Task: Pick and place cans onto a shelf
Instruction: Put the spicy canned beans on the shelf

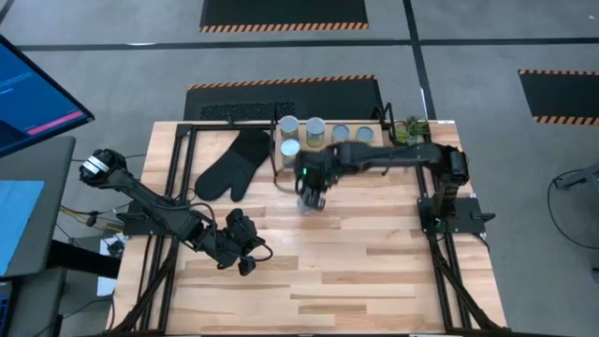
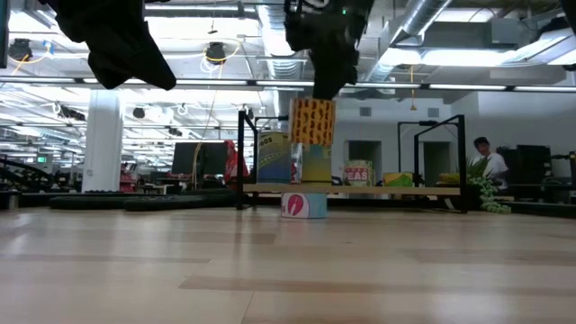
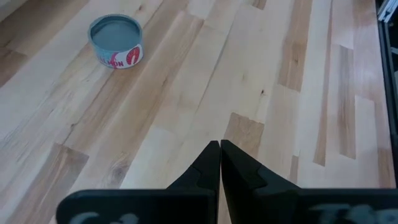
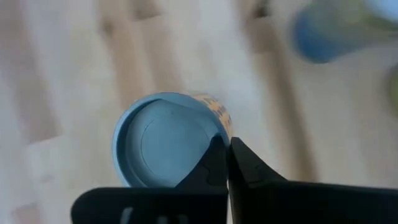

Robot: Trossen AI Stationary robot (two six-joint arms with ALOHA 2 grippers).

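My right gripper (image 1: 312, 192) hangs over the middle of the table, shut on a yellow-labelled can (image 2: 312, 121) with a bluish-grey top (image 4: 163, 148). Under it a short can with a pink-and-white label (image 2: 304, 205) stands on its base on the tabletop, also seen in the left wrist view (image 3: 116, 42). At the far edge is the shelf (image 2: 360, 189), with several cans (image 1: 315, 129) standing on its board. My left gripper (image 1: 245, 255) hovers shut over the near left of the table, holding nothing. My right gripper pinches the can's top rim (image 4: 219, 132) between its two fingers, at one side of the lid. The fingers (image 4: 249, 168) come from above, slanting down. The can hangs roughly upright below them, lifted clear of the table and above the short can.
A black oven mitt (image 1: 232, 167) lies at the far left of the table, beside the shelf. A small green plant (image 1: 409, 129) stands at the far right corner. A person (image 2: 481, 157) shows in the room behind. Bare planks (image 1: 356, 281) fill the near half.
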